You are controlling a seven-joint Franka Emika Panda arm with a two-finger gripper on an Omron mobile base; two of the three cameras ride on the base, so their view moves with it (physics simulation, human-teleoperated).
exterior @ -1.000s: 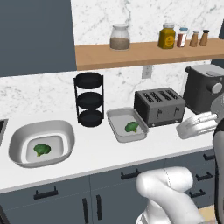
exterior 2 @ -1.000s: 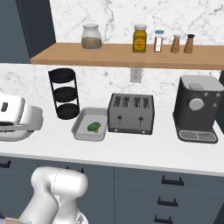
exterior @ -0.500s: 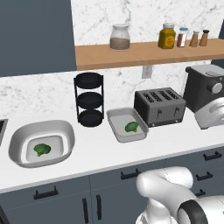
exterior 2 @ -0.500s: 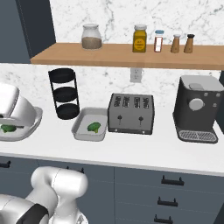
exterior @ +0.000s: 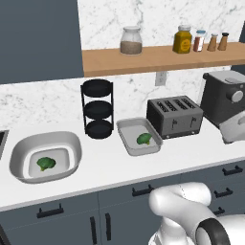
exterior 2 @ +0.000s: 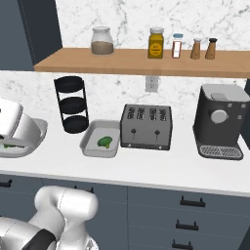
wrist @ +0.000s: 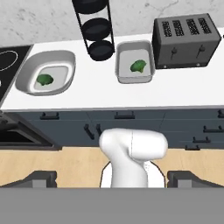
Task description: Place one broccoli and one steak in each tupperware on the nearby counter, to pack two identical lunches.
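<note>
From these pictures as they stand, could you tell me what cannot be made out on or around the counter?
- Large tupperware, right base view: the robot's white arm covers most of it, so its contents barely show.
- Coffee machine, left base view: cut by the right edge and partly behind the arm.
- Shelf jars, both base views: labels too small to read.
- Stovetop, hand view: cut off by the left edge.

No text, brand, number or sign can be read anywhere. The shelf jars [exterior 2: 156, 44] carry labels too blurred to make out, and the toaster [exterior 2: 146, 127] and coffee machine [exterior 2: 218, 121] show no legible marking.
</note>
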